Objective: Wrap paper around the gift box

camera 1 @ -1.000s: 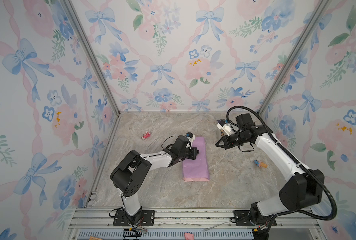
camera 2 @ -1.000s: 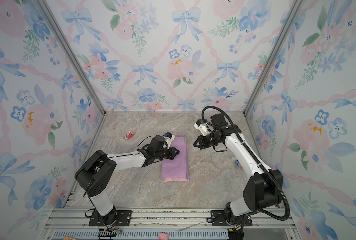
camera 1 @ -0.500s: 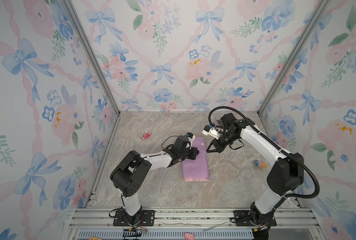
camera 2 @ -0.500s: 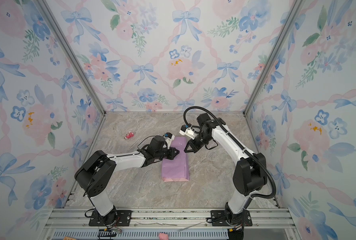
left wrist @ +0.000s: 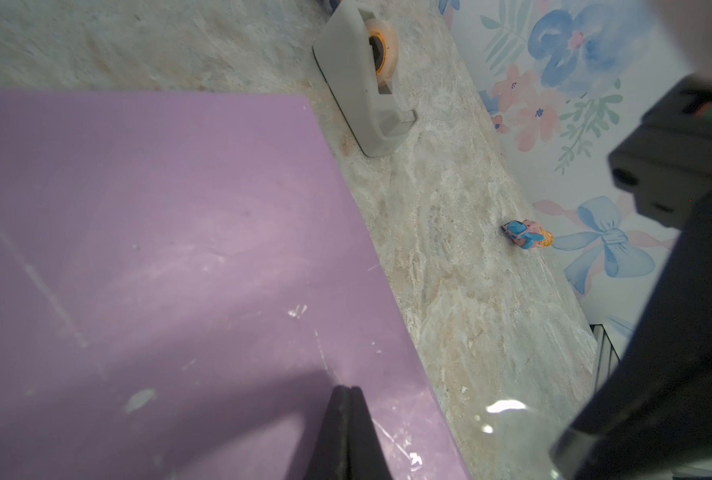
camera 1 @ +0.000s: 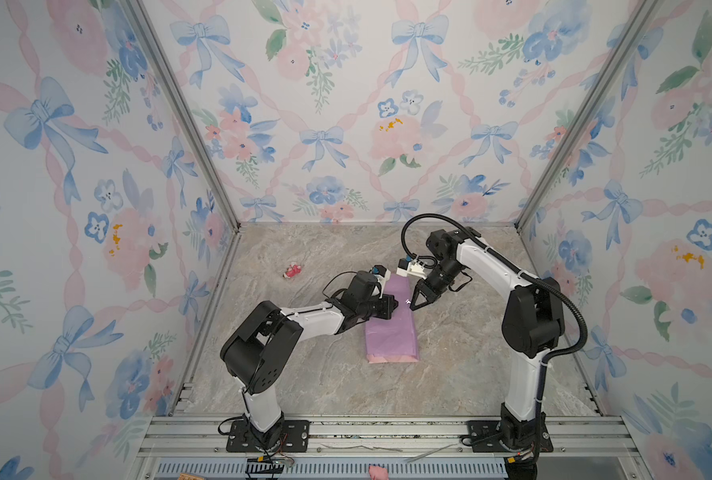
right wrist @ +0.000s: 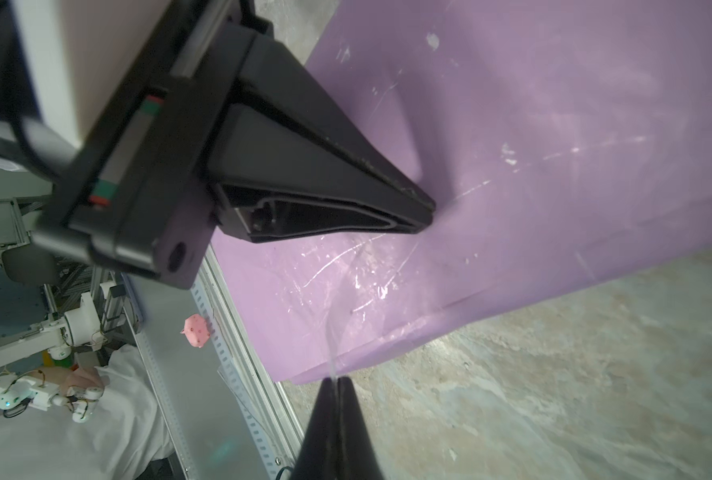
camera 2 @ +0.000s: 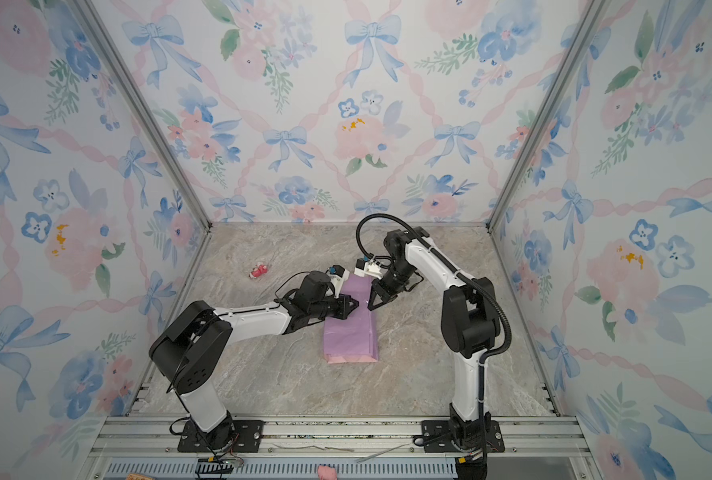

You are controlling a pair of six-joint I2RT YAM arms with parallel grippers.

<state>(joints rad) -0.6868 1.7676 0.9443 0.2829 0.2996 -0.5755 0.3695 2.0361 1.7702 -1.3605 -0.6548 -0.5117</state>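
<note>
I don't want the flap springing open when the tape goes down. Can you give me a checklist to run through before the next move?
1. Left gripper shut, tips down on the paper: ok.
2. Right gripper shut on the clear tape strip: ok.
3. Strip reaches over the paper's edge: ok. Whether it is stuck down: cannot tell.
4. Gift box covered, no blue showing from above: ok. Its ends: cannot tell.
5. The two grippers close but apart in both top views: ok.
</note>
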